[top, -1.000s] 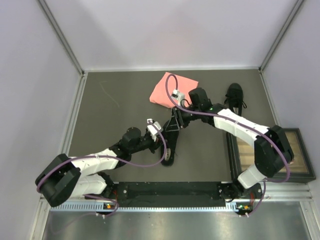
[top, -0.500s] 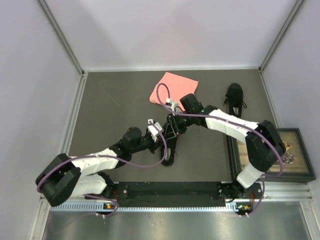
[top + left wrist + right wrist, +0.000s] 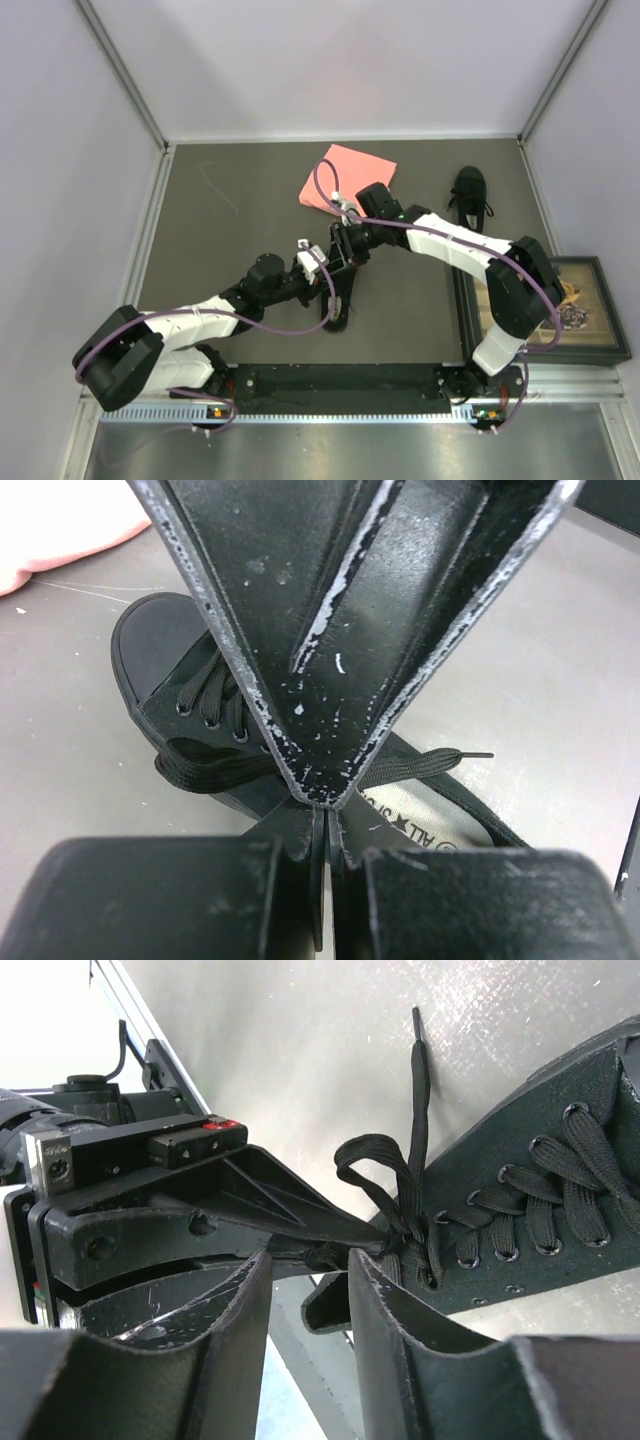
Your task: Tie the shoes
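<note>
Operator: Grip report on the near shoe [image 3: 335, 303], please.

Observer: It lies about midway along the counter [image 3: 230, 250], toward the near edge. The left gripper [image 3: 316, 796] is clamped fully closed, its tips pinching the lace [image 3: 205, 770] where the strands bunch above the eyelets. The right gripper [image 3: 310, 1262] has its jaws partway apart, straddling the left one's tip and a bit of lace. I see nothing clamped in it.

Operator: What could go wrong?

Observer: The two grippers are crowded onto one spot. If the right one closes there, I judge it may bite the other's finger instead of the lace. The loop [image 3: 372, 1160] beside them looks slack, so a careless tug could pull it through and undo the start of the bow. The shoe is probably light, and a hard pull may drag it.

Operator: Anything around?

Observer: The other shoe [image 3: 470, 195] sits near the right edge, toward the far right corner, well apart. A pink cloth [image 3: 350, 177] lies toward the far edge, near the right arm. Neither blocks the work; only the left finger does.
</note>
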Motion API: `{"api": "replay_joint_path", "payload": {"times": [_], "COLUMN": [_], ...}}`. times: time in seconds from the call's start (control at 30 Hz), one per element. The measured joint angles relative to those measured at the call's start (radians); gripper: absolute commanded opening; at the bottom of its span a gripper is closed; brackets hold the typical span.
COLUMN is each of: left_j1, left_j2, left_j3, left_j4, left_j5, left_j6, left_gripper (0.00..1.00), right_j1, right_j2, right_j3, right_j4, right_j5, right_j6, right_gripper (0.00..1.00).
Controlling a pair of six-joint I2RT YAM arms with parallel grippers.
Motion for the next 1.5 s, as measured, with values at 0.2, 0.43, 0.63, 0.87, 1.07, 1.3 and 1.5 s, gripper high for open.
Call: {"api": "replay_joint_path", "payload": {"times": [0.2,0.43,0.63,0.87,1.07,1.3,1.5], "left_j1": [0.000,0.000,0.017,0.036,0.036,0.036,0.030], "left_j2": [0.000,-0.005,-0.188,-0.519,-0.420,-0.266,-0.199], "left_j3": [0.000,0.002,0.002,-0.003,-0.005,-0.039,-0.040], "left_j4": [-0.003,-0.015,-0.168,-0.343,-0.331,-0.185,-0.080], "left_j5": [0.000,-0.008,-0.052,-0.060,0.003,0.091,0.102], "left_j6": [0.005,0.010,0.015,0.063,0.104,0.163,0.226], "left_gripper": [0.00,0.40,0.68,0.57,0.50,0.51,0.47], "right_j1": [0.000,0.000,-0.001,-0.003,-0.024,-0.066,-0.069], "right_j2": [0.011,0.019,0.019,0.014,0.003,-0.024,-0.024], "right_j3": [0.003,0.003,0.002,-0.032,-0.083,-0.119,-0.128], "right_j4": [-0.011,-0.021,-0.018,0.003,0.031,0.069,0.099], "right_j5": [0.002,0.005,0.010,0.007,-0.013,-0.036,-0.061], "right_j6": [0.012,0.014,0.010,0.010,0.027,0.056,0.087], "right_gripper": [0.15,0.00,0.00,0.00,0.00,0.00,0.00]}}
